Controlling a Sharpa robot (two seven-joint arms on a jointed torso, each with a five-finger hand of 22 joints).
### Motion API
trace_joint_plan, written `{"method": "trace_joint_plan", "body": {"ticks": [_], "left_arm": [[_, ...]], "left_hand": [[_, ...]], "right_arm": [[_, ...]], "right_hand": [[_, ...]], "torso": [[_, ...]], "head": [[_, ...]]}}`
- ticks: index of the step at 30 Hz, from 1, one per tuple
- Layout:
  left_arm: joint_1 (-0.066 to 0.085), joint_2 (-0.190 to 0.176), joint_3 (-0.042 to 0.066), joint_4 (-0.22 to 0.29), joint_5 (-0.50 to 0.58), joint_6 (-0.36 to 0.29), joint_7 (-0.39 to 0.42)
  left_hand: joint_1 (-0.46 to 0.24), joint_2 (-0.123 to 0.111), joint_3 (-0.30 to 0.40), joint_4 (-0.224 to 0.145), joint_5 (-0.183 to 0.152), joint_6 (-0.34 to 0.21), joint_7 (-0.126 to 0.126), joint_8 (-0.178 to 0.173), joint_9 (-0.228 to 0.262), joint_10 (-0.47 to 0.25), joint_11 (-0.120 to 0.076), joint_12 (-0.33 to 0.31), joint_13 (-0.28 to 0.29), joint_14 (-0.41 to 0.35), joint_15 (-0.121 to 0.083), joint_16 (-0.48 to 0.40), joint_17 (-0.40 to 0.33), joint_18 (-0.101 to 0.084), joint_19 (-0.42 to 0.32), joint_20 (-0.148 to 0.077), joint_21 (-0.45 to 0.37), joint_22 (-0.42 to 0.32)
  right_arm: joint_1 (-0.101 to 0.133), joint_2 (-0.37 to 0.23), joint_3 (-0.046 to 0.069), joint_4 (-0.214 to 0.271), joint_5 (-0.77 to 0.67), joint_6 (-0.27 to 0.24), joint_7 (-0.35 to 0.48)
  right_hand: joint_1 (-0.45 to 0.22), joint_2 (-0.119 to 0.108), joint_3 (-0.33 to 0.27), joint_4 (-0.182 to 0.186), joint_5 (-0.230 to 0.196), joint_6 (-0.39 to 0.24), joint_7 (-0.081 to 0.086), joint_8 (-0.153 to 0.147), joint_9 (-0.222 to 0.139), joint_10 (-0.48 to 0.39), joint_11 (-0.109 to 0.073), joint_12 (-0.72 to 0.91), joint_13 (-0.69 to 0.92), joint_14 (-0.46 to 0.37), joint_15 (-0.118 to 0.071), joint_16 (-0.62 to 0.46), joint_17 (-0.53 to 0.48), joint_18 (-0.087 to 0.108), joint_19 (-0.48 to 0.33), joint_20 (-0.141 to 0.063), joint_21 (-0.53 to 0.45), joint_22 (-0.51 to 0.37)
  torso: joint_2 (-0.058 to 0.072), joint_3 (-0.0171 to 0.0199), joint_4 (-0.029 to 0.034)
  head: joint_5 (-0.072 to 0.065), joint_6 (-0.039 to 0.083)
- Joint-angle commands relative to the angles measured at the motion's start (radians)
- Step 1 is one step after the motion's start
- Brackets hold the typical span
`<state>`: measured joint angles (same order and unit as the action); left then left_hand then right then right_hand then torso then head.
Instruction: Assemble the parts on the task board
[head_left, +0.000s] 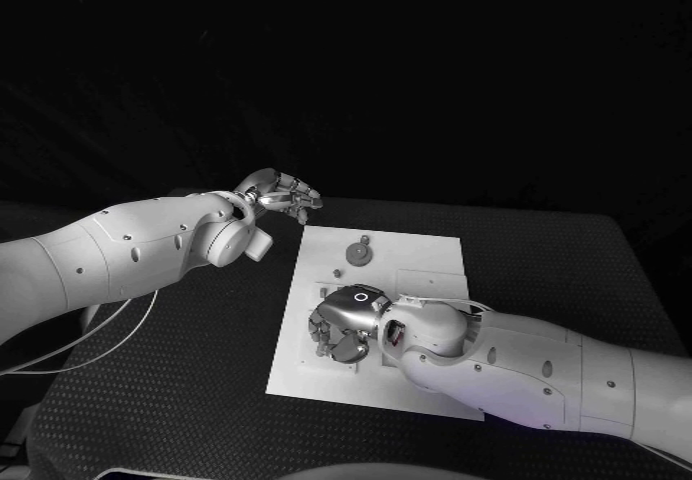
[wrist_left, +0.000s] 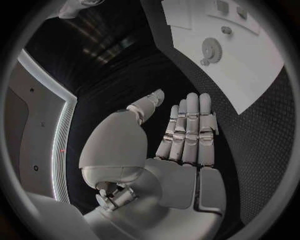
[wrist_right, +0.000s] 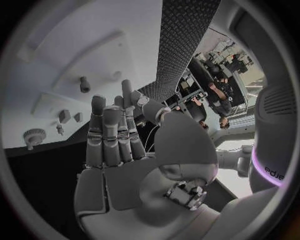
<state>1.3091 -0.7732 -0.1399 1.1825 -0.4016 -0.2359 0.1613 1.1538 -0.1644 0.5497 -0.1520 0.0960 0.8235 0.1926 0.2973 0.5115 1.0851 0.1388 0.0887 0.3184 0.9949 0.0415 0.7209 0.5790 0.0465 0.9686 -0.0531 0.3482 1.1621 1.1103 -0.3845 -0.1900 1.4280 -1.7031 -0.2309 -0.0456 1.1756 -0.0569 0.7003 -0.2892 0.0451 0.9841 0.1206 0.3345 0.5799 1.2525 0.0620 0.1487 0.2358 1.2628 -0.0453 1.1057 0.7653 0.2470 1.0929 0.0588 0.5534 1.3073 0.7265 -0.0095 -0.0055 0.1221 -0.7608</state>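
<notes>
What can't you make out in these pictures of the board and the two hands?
- Head view: the right hand hangs over the near part of the task board, hiding whatever lies beneath it.
- Head view: the gear is too small to tell whether it is seated or loose.
- Right wrist view: the small parts past the fingers are too small to identify.
- Head view: the left hand is curled; its inside is hidden.

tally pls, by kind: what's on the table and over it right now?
Task board: 1
Gear on the board: 1
Small pin-like parts near the gear: 2
Robot hands: 2, the left hand off the board's far left corner, the right hand over the board's near half
Total: more than 6, as other small parts also lie on the board. Any parts beneath the right hand are hidden.
</notes>
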Motion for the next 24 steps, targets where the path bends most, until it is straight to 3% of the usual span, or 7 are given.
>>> {"method": "trace_joint_plan", "body": {"ticks": [1, 8, 24], "left_arm": [[0.001, 0.002, 0.001, 0.001, 0.005, 0.012, 0.014], [0.001, 0.0, 0.001, 0.003, 0.005, 0.012, 0.015], [0.001, -0.003, 0.001, 0.003, 0.005, 0.012, 0.014]], "left_hand": [[-0.004, 0.002, 0.001, 0.006, 0.004, -0.007, 0.0, 0.004, -0.001, 0.0, 0.002, 0.005, 0.0, 0.005, -0.001, -0.006, 0.001, 0.011, 0.003, -0.005, -0.004, 0.002], [-0.004, 0.002, 0.001, 0.006, 0.004, -0.007, 0.0, 0.005, -0.002, 0.0, 0.002, 0.005, 0.0, 0.005, -0.001, -0.007, 0.002, 0.011, 0.003, -0.005, -0.005, 0.002], [-0.004, 0.002, 0.001, 0.006, 0.004, -0.008, 0.001, 0.005, -0.002, 0.0, 0.002, 0.005, 0.0, 0.005, -0.001, -0.008, 0.003, 0.011, 0.003, -0.005, -0.006, 0.002]], "right_arm": [[0.0, 0.0, 0.0, -0.008, -0.018, 0.018, -0.007], [0.0, -0.002, 0.0, -0.02, -0.02, 0.02, -0.009], [0.0, -0.009, -0.004, -0.028, -0.022, 0.041, -0.009]], "right_hand": [[0.002, 0.006, 0.006, -0.001, 0.002, 0.007, 0.001, 0.003, 0.001, 0.005, 0.0, 0.005, 0.01, 0.0, -0.005, 0.002, -0.002, 0.015, 0.004, 0.001, 0.005, 0.022], [0.002, 0.006, 0.006, -0.001, 0.002, 0.007, 0.001, 0.003, 0.001, 0.005, 0.0, 0.004, 0.011, 0.0, -0.005, 0.002, -0.002, 0.015, 0.004, 0.001, 0.005, 0.022], [0.002, 0.006, 0.006, -0.002, 0.002, 0.007, 0.001, 0.003, 0.002, 0.005, 0.0, 0.004, 0.012, 0.0, -0.005, 0.003, -0.001, 0.015, 0.003, 0.0, 0.005, 0.022]], "torso": [[0.0, 0.0008, 0.0], [-0.001, -0.001, -0.0015], [-0.001, -0.0004, -0.0008]], "head": [[0.001, -0.003], [0.001, -0.004], [0.0, -0.008]]}}
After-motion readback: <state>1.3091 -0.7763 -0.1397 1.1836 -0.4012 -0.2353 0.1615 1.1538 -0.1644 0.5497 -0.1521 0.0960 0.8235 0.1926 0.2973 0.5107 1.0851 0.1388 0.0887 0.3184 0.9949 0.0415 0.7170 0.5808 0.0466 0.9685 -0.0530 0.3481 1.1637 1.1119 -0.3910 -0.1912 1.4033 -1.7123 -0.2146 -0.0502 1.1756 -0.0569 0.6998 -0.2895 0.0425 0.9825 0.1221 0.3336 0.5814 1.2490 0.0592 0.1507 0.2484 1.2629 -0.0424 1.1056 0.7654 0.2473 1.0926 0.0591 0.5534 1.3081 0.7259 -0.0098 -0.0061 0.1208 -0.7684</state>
